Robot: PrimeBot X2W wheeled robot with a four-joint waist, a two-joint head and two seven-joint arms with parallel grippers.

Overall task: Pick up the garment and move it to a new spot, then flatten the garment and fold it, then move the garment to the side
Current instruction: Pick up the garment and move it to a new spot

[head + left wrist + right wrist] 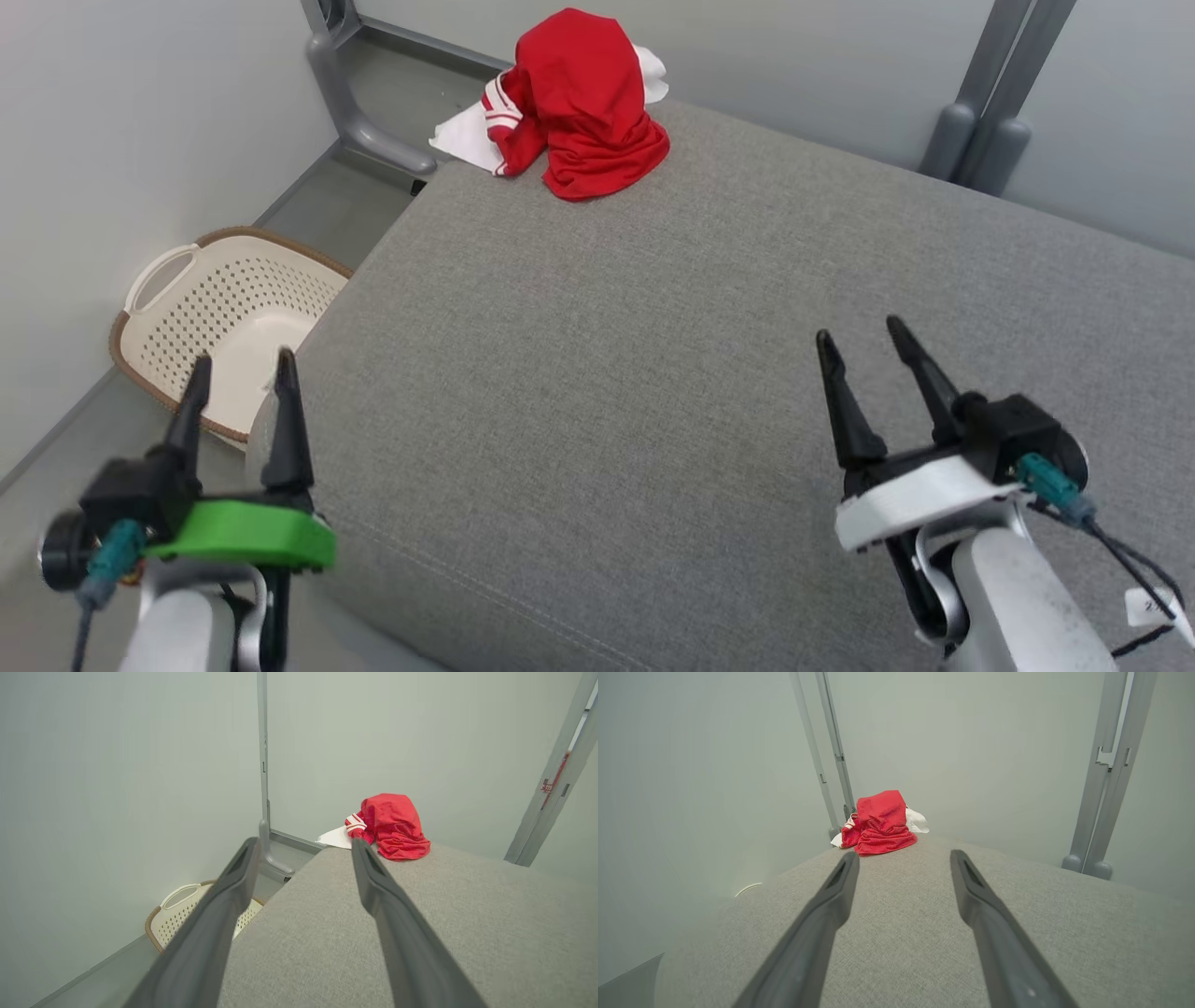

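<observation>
Fingers (pixel 288 429) on your left gripper (pixel 243 357) and right gripper (pixel 860 329) are standing wide open, holding nothing. Your red garment (pixel 583 103) is sitting heaped at the far left corner of the table (pixel 653 373), well apart from both.

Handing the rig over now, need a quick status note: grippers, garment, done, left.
Left gripper: open, holds nothing, at the near left edge of the grey upholstered surface.
Right gripper: open, holds nothing, over the near right part of that surface.
Crumpled red fabric garment with white-striped trim: heaped at the far left corner, well clear of both sets of fingers.
Cream perforated plastic basket: on the floor to the left.
Done: nothing visible, garment untouched.
Left: pick up and move, flatten, fold, move aside.
</observation>
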